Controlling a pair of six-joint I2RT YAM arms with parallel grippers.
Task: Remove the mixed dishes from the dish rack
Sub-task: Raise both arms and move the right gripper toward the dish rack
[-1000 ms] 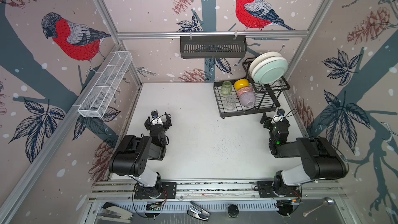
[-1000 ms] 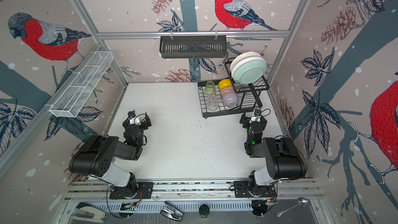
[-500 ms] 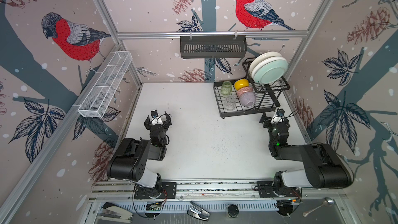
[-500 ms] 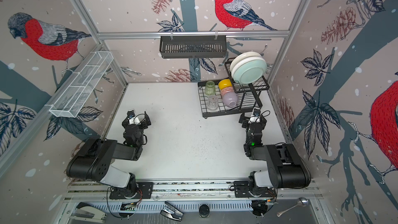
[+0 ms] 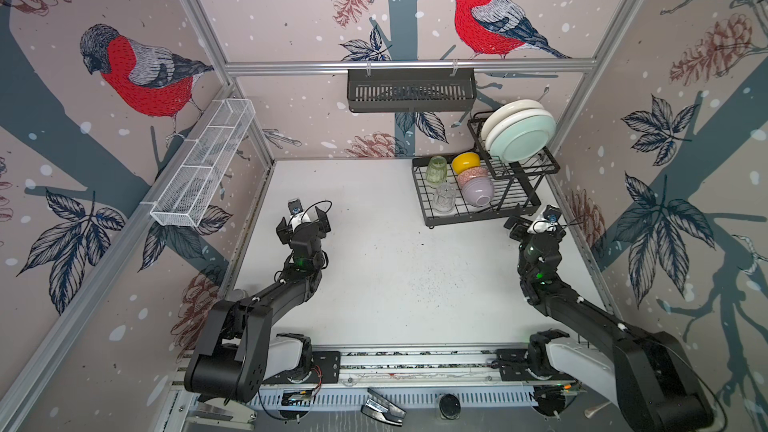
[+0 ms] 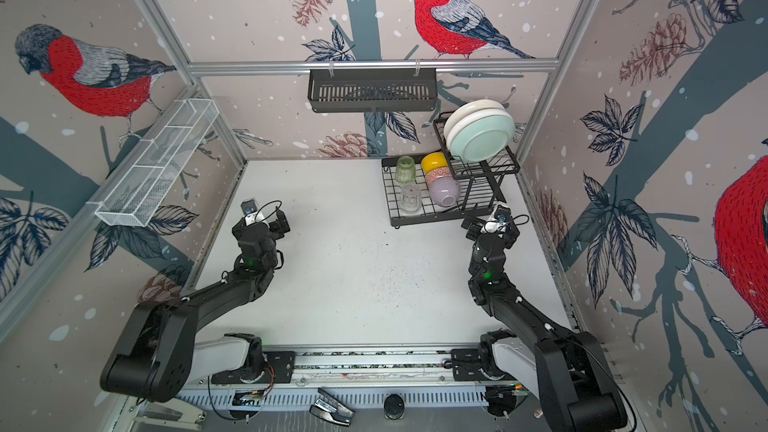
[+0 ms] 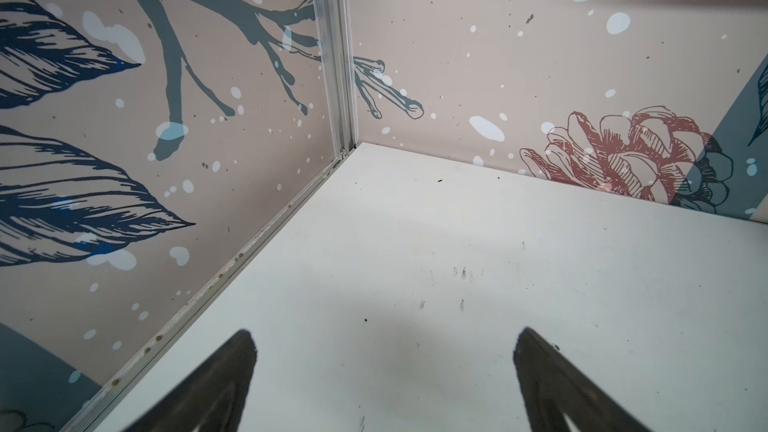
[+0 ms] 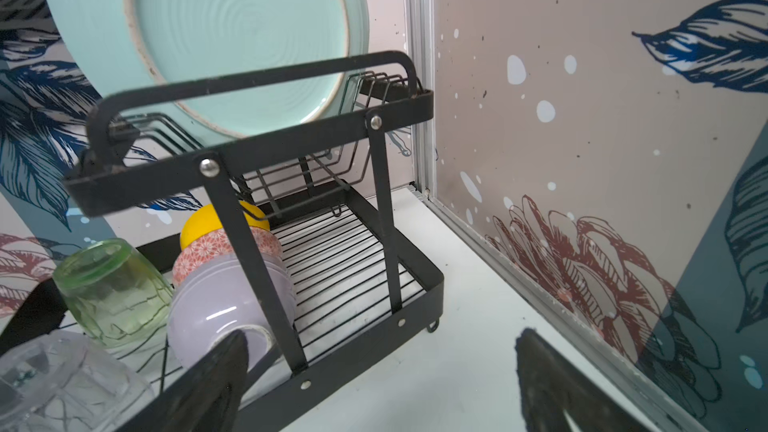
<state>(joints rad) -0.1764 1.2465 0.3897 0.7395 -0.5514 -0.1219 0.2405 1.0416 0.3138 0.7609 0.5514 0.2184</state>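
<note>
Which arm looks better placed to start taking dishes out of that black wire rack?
Probably the right: the right gripper hangs open beside the dish rack, near the lilac bowl. The left gripper, also open, sits far off across the table.

Black wire dish rack (image 5: pixel 465 220) sits right of centre in both top views, fully loaded. On the lower tray, the pale-green tumbler (image 5: pixel 435 169) and clear tumbler (image 5: pixel 444 198) stand left of the yellow bowl (image 5: pixel 465 162), pink-patterned bowl (image 5: pixel 471 176) and lilac bowl (image 5: pixel 478 193), which are nested on their sides. In the raised basket, the cream plates (image 5: pixel 505 112) stand on edge behind the mint plate (image 5: pixel 521 139).
</note>
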